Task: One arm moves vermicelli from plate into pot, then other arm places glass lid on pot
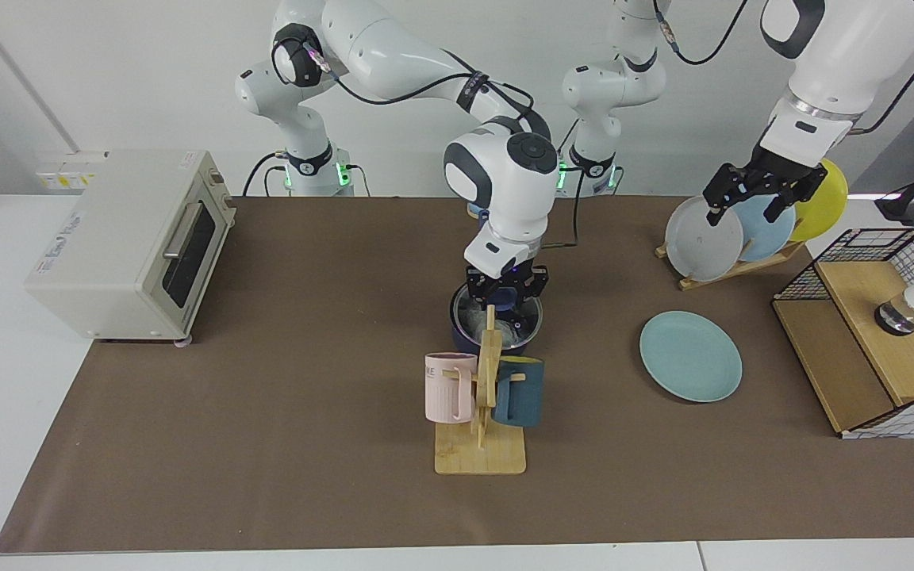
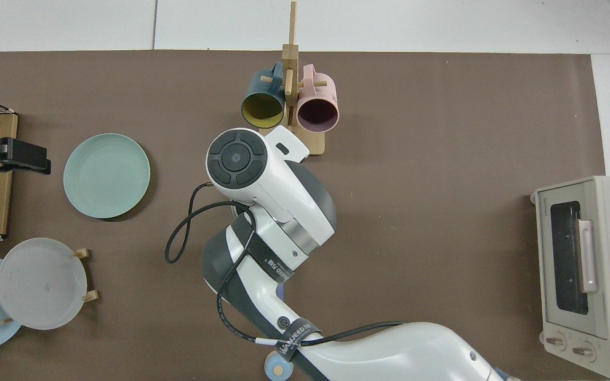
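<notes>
Right over the pot (image 1: 469, 337), the right hand (image 1: 505, 295) sits at the glass lid (image 1: 516, 325) resting on it; grip unclear. Beside the pot, the plate (image 1: 690, 356) lies bare; left hand (image 1: 752, 193) waits released.

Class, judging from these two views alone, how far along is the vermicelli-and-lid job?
Done: the plate lies bare, and the glass lid sits on the pot.
In hand: the right gripper is at the lid's blue knob; its grip is unclear.
Left: backing that arm away. The left gripper waits open by the plate rack.
</notes>
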Controlling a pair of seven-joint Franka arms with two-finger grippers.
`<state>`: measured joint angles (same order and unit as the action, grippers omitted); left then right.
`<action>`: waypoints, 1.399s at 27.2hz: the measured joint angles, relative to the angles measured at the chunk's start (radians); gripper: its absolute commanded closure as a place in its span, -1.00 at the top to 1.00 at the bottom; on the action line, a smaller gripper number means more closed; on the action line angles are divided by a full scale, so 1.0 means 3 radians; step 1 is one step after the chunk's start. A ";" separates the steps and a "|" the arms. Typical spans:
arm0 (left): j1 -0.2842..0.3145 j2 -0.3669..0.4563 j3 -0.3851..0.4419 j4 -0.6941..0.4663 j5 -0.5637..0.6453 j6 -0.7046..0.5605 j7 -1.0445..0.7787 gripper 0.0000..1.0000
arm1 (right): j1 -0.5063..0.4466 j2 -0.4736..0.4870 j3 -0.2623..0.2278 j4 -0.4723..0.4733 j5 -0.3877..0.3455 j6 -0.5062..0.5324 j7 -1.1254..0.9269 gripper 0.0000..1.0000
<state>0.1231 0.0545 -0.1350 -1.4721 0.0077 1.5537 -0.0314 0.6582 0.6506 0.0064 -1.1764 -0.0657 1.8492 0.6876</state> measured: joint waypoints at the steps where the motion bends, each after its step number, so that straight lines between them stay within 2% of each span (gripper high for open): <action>1: 0.0000 0.0000 0.0000 0.0000 0.0000 0.0000 0.0000 1.00 | -0.0001 0.0000 0.0000 -0.0001 0.0000 0.0000 -0.0004 -1.00; 34: 0.0000 0.0000 0.0000 0.0000 0.0000 0.0000 0.0000 1.00 | -0.0004 -0.0008 0.0000 -0.0031 0.0000 -0.0074 -0.0017 -1.00; 35: 0.0000 0.0000 0.0000 0.0000 0.0000 0.0000 0.0000 1.00 | -0.0004 -0.0008 0.0000 -0.0031 0.0000 -0.0074 -0.0017 -0.40; 36: 0.0000 0.0000 0.0000 0.0000 0.0000 0.0000 0.0000 1.00 | -0.0003 -0.0008 0.0000 -0.0031 0.0000 -0.0075 -0.0017 0.50; 37: 0.0000 0.0000 0.0000 0.0000 0.0000 0.0000 0.0000 1.00 | -0.0003 -0.0008 -0.0001 -0.0031 0.0000 -0.0075 -0.0017 0.87; 38: 0.0000 0.0000 0.0000 0.0000 0.0000 0.0000 0.0000 1.00 | -0.0003 -0.0008 -0.0001 -0.0031 0.0000 -0.0076 -0.0017 0.98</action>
<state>0.1231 0.0545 -0.1350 -1.4721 0.0077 1.5537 -0.0314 0.6574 0.6481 0.0062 -1.1858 -0.0657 1.8264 0.6825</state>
